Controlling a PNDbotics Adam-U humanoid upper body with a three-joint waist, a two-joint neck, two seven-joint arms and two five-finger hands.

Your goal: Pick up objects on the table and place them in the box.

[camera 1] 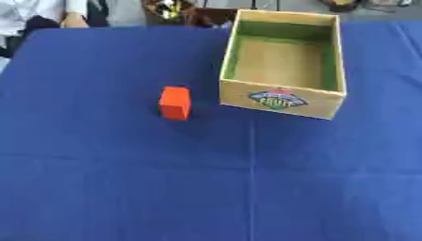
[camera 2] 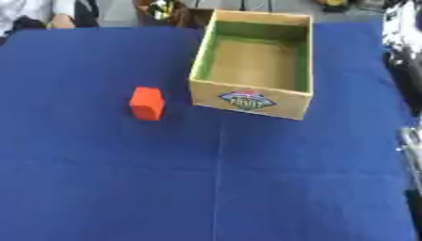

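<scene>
- Where the two eye views differ, the right eye view alone shows part of the robot's right arm, a black and silver structure along the right edge; the left eye view shows none of it.
- Neither hand is visible in either view, so the state of the fingers cannot be told.
- The box stands on the far right part of the worktop, open at the top, with yellow outer walls, green inner walls and a tan floor.
- The near wall of the box carries a printed label; its main word reads "FRUIT".
- Nothing lies inside the box as far as its floor is visible; the near wall hides the strip of floor directly behind it.
- The orange block rests on the blue cloth of the worktop, to the left of the box's near left corner, close to it but not touching.
- Along the far edge, beyond the worktop, dark shapes and pale cloth are cut off by the frame and cannot be made out.
</scene>
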